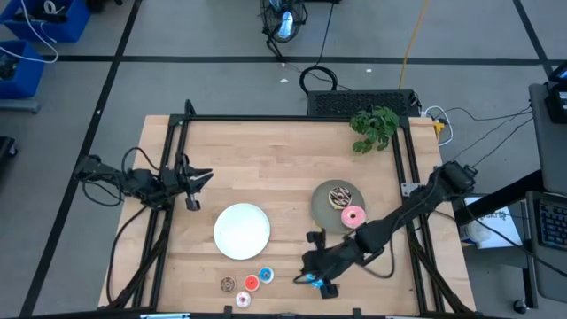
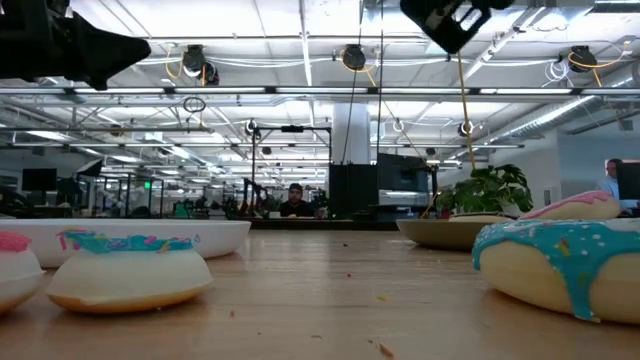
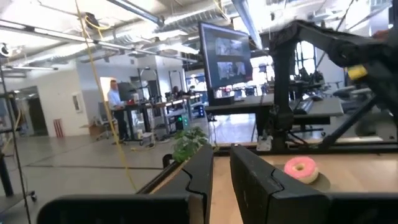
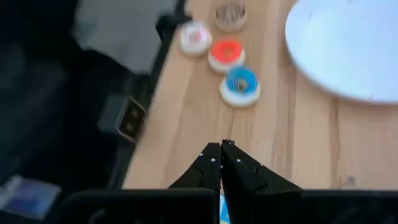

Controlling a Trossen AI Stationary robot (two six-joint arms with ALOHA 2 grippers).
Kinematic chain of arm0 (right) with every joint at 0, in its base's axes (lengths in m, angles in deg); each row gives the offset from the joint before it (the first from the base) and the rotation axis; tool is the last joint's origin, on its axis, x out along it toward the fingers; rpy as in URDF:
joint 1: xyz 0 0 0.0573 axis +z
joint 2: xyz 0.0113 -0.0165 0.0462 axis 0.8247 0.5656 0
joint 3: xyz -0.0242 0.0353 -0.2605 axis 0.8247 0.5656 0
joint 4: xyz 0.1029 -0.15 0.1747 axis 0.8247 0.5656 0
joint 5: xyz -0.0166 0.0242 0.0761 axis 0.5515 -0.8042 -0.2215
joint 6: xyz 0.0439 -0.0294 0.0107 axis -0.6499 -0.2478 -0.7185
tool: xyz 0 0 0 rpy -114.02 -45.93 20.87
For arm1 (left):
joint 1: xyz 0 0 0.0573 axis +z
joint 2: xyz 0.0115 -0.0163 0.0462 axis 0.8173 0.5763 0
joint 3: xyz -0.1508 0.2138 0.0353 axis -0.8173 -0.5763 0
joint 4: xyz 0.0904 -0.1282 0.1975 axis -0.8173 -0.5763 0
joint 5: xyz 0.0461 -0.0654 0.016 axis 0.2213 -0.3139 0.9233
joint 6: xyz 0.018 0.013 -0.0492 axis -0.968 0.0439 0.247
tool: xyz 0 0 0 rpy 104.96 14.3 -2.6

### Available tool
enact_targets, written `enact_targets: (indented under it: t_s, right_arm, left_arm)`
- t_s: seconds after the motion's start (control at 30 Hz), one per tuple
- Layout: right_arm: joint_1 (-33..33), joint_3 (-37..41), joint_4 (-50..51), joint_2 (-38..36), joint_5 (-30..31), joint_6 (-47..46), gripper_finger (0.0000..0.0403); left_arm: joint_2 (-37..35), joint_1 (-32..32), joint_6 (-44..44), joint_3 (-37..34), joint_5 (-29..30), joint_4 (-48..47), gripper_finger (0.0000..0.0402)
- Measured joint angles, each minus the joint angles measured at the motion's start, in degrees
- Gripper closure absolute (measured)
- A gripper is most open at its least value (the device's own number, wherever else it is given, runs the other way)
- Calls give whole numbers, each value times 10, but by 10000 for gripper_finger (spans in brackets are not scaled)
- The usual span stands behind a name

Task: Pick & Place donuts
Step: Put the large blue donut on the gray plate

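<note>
My right gripper (image 1: 312, 276) hangs over the table's near edge, shut, its tips meeting in the right wrist view (image 4: 221, 148). The large blue donut (image 1: 306, 281) lies flat on the wood right under it (image 2: 560, 262); only a blue sliver (image 4: 224, 210) shows beneath the fingers. The pink donut (image 1: 353, 215) and the sprinkled dark brown donut (image 1: 339, 195) rest on the grey plate (image 1: 321, 206). The small brown (image 1: 229, 283), red (image 1: 251, 283), blue (image 1: 266, 276) and whitish-pink (image 1: 243, 299) donuts lie on the table near the near edge. My left gripper (image 1: 197, 182) waits at the left, narrowly open.
A white plate (image 1: 242, 230) sits left of the grey one, just beyond the small donuts. A green plant (image 1: 374, 128) stands at the far right corner. Black frame rails run along the table's sides. The table's near edge drops off just beside my right gripper.
</note>
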Motion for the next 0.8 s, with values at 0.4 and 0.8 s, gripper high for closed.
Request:
enact_targets:
  t_s: [0.4, 0.8]
  right_arm:
    - [11, -312, 411, 133, -17, -25, 403]
    - [27, -280, 384, 141, -85, -52, 311]
  left_arm:
    - [0, 0, 8, 0, -27, -7, 339]
    - [0, 0, 39, 0, 29, -13, 339]
